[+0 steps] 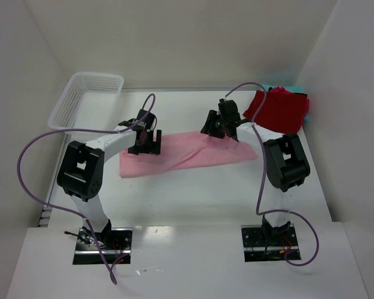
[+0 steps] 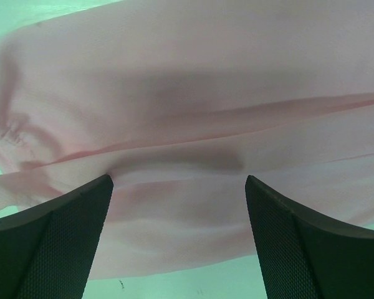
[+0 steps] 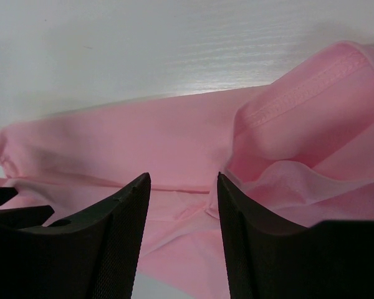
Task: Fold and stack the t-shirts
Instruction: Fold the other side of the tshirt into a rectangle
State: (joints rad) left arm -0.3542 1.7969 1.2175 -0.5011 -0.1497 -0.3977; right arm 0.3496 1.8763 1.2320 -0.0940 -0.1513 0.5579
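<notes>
The light pink t-shirt [image 1: 187, 157] lies folded into a long strip across the table's middle. My left gripper [image 1: 144, 148] hovers over its left part, jaws open and empty; the left wrist view shows the pink cloth [image 2: 193, 124] below the fingers [image 2: 62, 237]. My right gripper [image 1: 221, 134] is over the strip's right part, jaws open with nothing between them; the right wrist view shows the pink cloth [image 3: 174, 143] and a bunched hem [image 3: 311, 112]. A dark red folded shirt [image 1: 277, 110] sits at the back right with a teal shirt edge [image 1: 271, 88] showing behind it.
A white mesh basket [image 1: 87, 99] stands at the back left. White walls close in on the table at the left, back and right. Purple cables loop above both arms.
</notes>
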